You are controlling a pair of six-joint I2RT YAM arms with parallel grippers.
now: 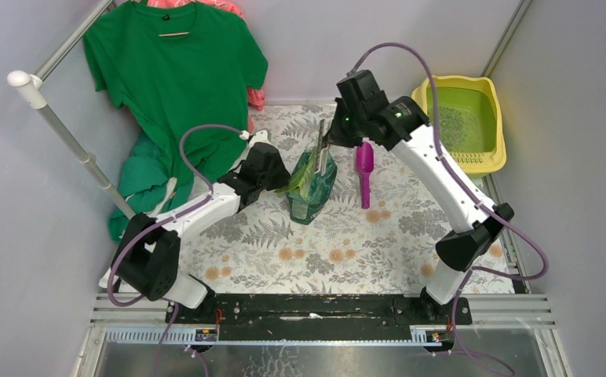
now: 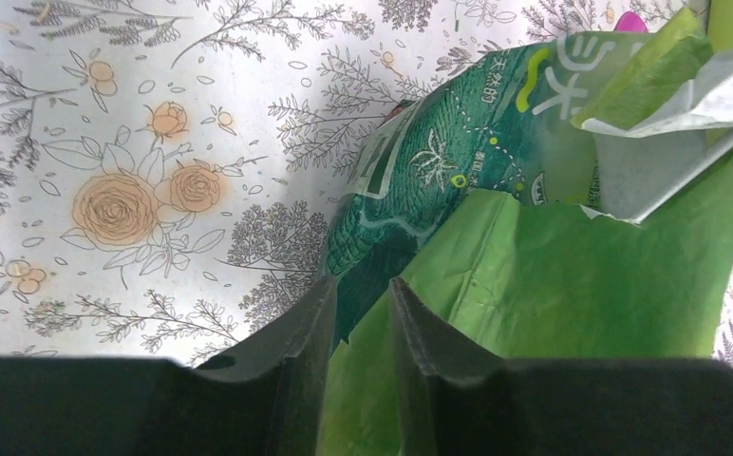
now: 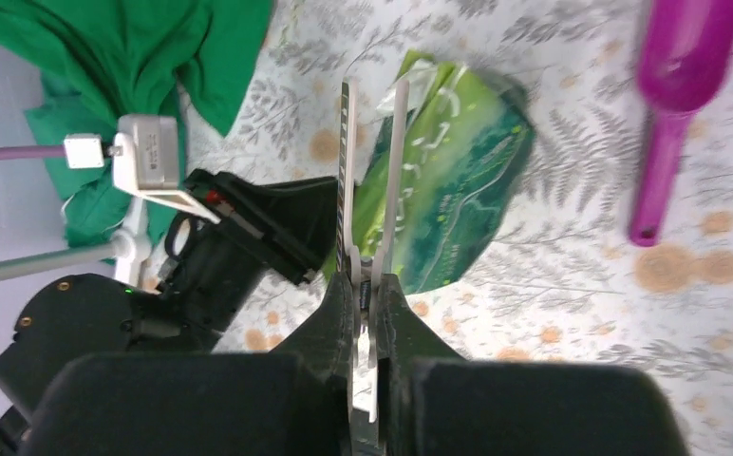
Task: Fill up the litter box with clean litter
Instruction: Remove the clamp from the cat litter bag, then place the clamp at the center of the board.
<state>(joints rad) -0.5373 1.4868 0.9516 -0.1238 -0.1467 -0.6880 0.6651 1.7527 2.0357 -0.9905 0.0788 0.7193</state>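
Observation:
The yellow litter box (image 1: 498,129) stands at the far right corner, and a faint grainy patch of litter (image 1: 458,126) shows on its green floor. A glossy green bag (image 1: 312,190) (image 2: 553,266) (image 3: 453,190) stands mid-table; whatever is inside it is hidden. My left gripper (image 1: 286,186) (image 2: 363,285) is opening at the bag's upper flap. My right gripper (image 1: 334,140) (image 3: 364,281) hovers over the bag top, shut on a scissors-like tool. Its two thin pale blades (image 3: 399,161) (image 1: 323,145) reach down to the bag's top edge.
A purple scoop (image 1: 364,166) (image 3: 671,104) lies just right of the bag. A green T-shirt (image 1: 174,71) hangs on a rack (image 1: 64,129) at the far left, with green cloth (image 1: 139,177) heaped below. Grey walls close in left, back and right.

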